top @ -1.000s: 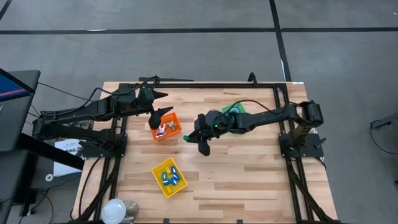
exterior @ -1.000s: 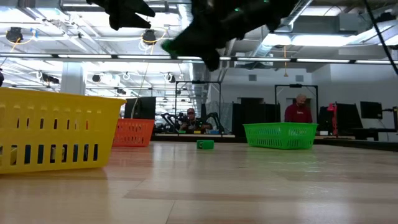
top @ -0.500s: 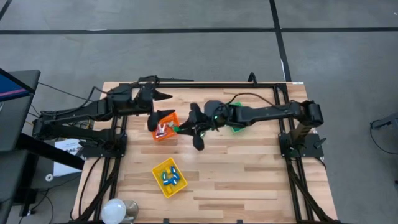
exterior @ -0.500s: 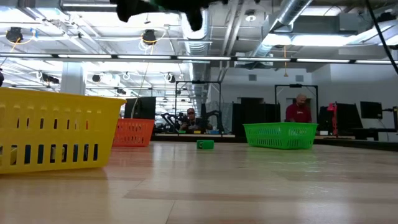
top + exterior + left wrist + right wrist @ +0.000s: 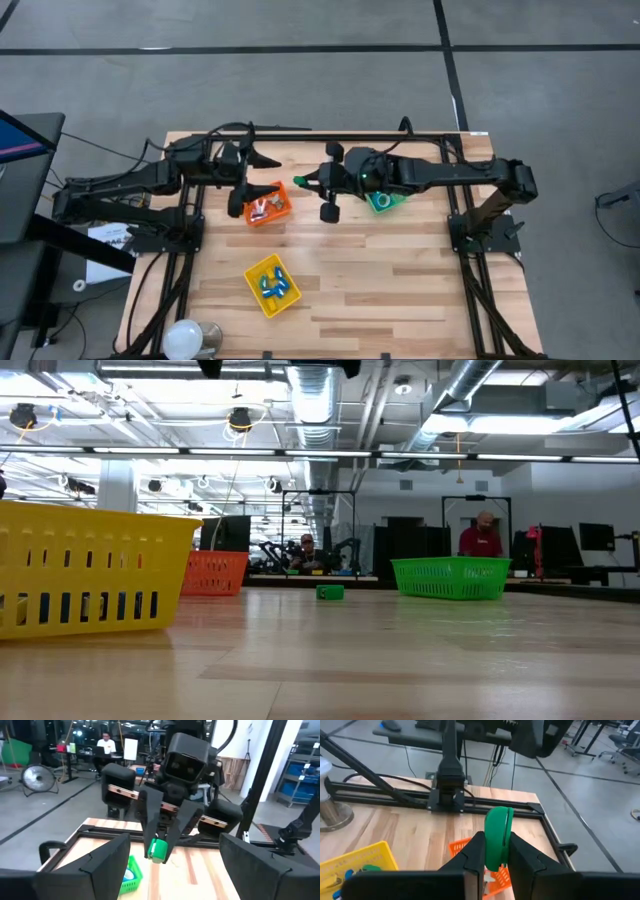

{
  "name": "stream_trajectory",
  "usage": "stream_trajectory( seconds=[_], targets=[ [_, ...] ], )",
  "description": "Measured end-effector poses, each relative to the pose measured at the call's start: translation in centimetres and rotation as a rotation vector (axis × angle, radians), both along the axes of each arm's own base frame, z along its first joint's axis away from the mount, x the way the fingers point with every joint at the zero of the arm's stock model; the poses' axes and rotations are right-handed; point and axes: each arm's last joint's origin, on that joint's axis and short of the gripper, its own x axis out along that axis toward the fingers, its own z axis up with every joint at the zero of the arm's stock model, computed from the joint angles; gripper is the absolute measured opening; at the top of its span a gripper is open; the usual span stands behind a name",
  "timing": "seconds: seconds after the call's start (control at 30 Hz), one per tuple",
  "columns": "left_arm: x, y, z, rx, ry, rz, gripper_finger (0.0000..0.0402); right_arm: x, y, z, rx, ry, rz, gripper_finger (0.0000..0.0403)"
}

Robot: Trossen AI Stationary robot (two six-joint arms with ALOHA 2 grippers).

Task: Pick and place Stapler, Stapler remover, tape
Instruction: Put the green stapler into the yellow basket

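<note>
My right gripper (image 5: 303,182) is shut on a small green tool (image 5: 497,832), either a stapler or a stapler remover, I cannot tell which. It hovers high over the table beside the orange bin (image 5: 266,205). My left gripper (image 5: 262,172) stands open just left of it above the orange bin's far side. It faces the right gripper, and its wide-apart fingers (image 5: 95,865) hold nothing. The tool (image 5: 159,849) also shows in the left wrist view. Small, long blue things lie in the yellow bin (image 5: 254,270). My right gripper pinches the green tool by its two flat sides (image 5: 492,856) between both fingers. The fingers come from the table's right, nearly level and slanting a little down. The tool's rounded end (image 5: 499,817) sticks out past the fingertips. It is lifted clear of table and bins.
A green bin (image 5: 383,201) sits under the right arm and holds a pale item. One small green piece (image 5: 330,592) lies on the wood between the orange bin (image 5: 213,572) and the green bin (image 5: 450,577). A white bulb-like thing (image 5: 185,338) stands at the near left corner.
My right gripper has risen with the green tool, leaving the low view's top, and has gone toward the table's far side, rolling about its own line. My left gripper has tipped up toward level and stayed open.
</note>
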Motion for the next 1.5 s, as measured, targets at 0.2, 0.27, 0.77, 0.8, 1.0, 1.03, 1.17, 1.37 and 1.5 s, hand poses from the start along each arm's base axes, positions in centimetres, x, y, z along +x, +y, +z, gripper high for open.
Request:
stream_trajectory(
  seconds=[0.2, 0.27, 0.77, 0.8, 1.0, 1.03, 1.17, 1.37, 1.5],
  targets=[
    [1.0, -0.5, -0.5, 0.002, 0.026, -0.032, 0.0296, 0.4, -0.4, -0.3, -0.004, -0.004, -0.005, 0.0052],
    [1.6, -0.6, -1.0, -0.003, 0.053, -0.043, 0.0296, 0.4, -0.4, -0.5, -0.004, 0.009, -0.005, 0.0052],
    [3.6, -0.1, -2.7, 0.051, 0.134, 0.03, 0.0296, 0.1, -0.1, -1.1, 0.031, 0.077, -0.003, 0.0053],
    [3.6, -0.1, -2.7, 0.053, 0.135, 0.044, 0.0296, 0.1, 0.0, -1.1, 0.031, 0.077, -0.001, 0.0053],
    [3.6, 0.0, -2.7, 0.057, 0.135, 0.071, 0.0296, 0.1, 0.3, -1.2, 0.03, 0.082, 0.017, 0.0053],
    [3.6, 0.0, -2.7, 0.057, 0.135, 0.068, 0.0296, 0.1, 0.3, -1.2, 0.033, 0.083, 0.025, 0.0053],
    [3.8, -0.1, -3.0, 0.054, 0.152, 0.049, 0.0296, 0.1, 0.3, -1.1, 0.039, 0.081, 0.039, 0.0053],
    [4.3, -0.4, -3.3, 0.054, 0.161, 0.015, 0.0296, 0.2, 0.3, -0.9, 0.041, 0.056, 0.051, 0.0053],
    [4.3, -0.5, -3.4, 0.058, 0.164, 0.011, 0.0296, 0.2, 0.3, -0.9, 0.042, 0.056, 0.052, 0.0053]
  ],
)
